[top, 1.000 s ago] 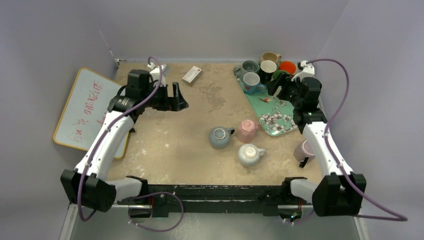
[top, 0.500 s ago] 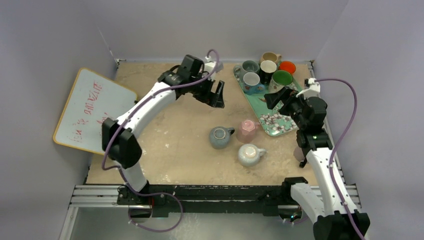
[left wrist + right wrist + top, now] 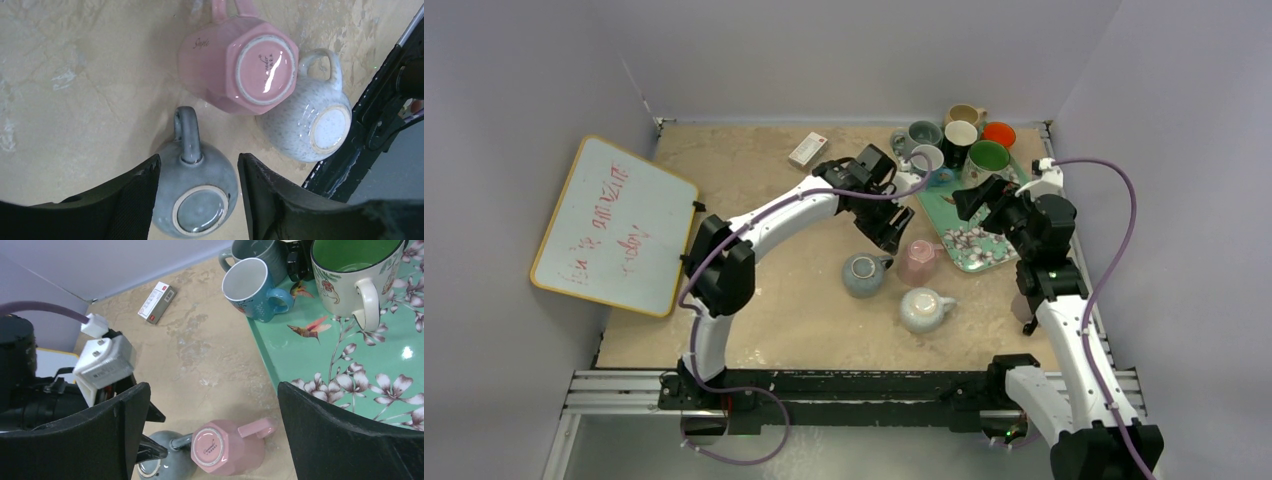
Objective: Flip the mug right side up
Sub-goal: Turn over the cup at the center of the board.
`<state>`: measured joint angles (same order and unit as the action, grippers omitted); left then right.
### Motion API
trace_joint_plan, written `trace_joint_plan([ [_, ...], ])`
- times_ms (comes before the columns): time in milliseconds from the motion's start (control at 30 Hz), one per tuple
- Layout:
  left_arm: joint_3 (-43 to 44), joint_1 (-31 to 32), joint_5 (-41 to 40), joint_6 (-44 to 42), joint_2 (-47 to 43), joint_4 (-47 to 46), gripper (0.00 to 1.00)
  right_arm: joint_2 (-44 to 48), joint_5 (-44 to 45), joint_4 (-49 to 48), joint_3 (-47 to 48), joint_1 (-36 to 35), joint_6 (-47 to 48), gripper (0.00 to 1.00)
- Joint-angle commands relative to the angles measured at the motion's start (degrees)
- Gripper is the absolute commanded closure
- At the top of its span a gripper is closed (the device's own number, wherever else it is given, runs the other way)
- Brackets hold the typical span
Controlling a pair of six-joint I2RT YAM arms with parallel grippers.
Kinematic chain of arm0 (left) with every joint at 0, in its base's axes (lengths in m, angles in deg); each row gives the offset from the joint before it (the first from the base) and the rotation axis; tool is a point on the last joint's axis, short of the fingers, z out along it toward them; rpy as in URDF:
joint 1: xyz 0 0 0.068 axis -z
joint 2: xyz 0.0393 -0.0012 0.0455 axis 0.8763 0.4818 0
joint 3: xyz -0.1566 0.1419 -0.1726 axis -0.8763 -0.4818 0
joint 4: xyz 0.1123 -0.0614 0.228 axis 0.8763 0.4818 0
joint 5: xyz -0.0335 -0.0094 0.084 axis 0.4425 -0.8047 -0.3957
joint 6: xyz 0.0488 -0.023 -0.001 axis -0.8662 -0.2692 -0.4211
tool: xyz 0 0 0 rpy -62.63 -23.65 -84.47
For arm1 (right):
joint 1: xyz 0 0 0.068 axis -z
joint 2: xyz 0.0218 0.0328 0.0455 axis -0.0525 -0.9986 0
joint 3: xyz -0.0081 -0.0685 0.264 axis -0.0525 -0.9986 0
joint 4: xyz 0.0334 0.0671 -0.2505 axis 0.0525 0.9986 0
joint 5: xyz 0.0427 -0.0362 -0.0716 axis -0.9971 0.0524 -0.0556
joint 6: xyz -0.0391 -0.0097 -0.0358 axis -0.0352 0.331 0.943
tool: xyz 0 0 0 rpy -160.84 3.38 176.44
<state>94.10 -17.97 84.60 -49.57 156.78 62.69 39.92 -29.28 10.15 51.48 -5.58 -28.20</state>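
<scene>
Three mugs stand upside down mid-table: a grey-blue mug [image 3: 862, 274], a pink faceted mug [image 3: 916, 260] and a white speckled mug [image 3: 921, 309]. My left gripper [image 3: 892, 232] hovers above the grey-blue mug [image 3: 198, 200]. It is open, its fingers [image 3: 135, 200] either side of the mug's body with nothing gripped. The pink mug [image 3: 240, 65] and the speckled mug [image 3: 310, 125] lie just beyond. My right gripper [image 3: 977, 198] hangs wide open over the tray, pointing nearly level to the left. A mauve mug [image 3: 1029, 300] sits half hidden behind the right arm.
A green floral tray [image 3: 969, 250] at the back right carries several upright mugs, among them a green-lined one [image 3: 987, 157] and a blue one [image 3: 250, 287]. A small white box [image 3: 807, 149] lies at the back. A whiteboard [image 3: 614, 225] leans at the left.
The left arm has swung from left of the middle to above the grey-blue mug, its jaws narrowing. The right gripper drew back off the tray's mugs and opened wider.
</scene>
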Motion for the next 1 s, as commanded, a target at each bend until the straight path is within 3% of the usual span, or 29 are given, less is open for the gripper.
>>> trace_joint_plan([
  [0,2.86,0.42,0.72,-4.14,1.81,-0.95,0.45,0.76,-0.55,-0.66,-0.24,0.02,0.08,0.01],
  [633,-1.52,2.12,-2.56,-4.45,3.74,-2.62,0.54,-0.25,-0.40,-1.31,-0.02,0.11,-0.16,0.01],
  [967,-4.89,2.84,-6.51,-3.29,2.36,-1.51,0.65,-0.22,0.07,-1.29,-0.37,0.10,-0.06,0.01],
])
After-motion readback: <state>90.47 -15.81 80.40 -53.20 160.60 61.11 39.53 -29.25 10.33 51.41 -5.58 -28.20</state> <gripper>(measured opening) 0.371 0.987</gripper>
